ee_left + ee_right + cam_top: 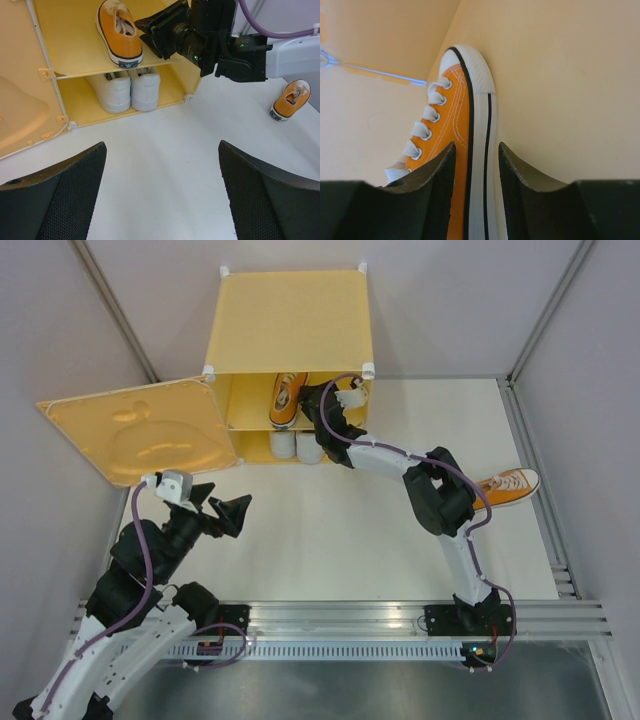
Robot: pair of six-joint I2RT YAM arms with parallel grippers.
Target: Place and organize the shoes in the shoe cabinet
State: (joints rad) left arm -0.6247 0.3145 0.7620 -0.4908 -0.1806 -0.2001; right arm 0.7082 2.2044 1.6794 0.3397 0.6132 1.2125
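Yellow-orange plastic is filling the far side as the door (140, 430) is hanging wide open on the left. Just in front of it the left claw (162, 145) is hovering over the bare desk (330, 540), fingers spread well apart and carrying nothing. Moving across, the shoe cabinet (290, 315) is showing the white pair (131, 89) sitting side by side on its bottom level, heels outward. Above them, one orange sneaker (119, 31) is lying on the upper shelf (80, 55), toe pointing inward. The right claw (476, 145) is reaching into that compartment, and its fingers are parted at the sneaker's side wall and sole edge. So this looks like the set-down of the third shoe. Far right, the second orange sneaker (505, 487) is waiting on the desk, well apart from the cabinet. Next call: backing out without dragging the shoe, then swinging right for its mate.
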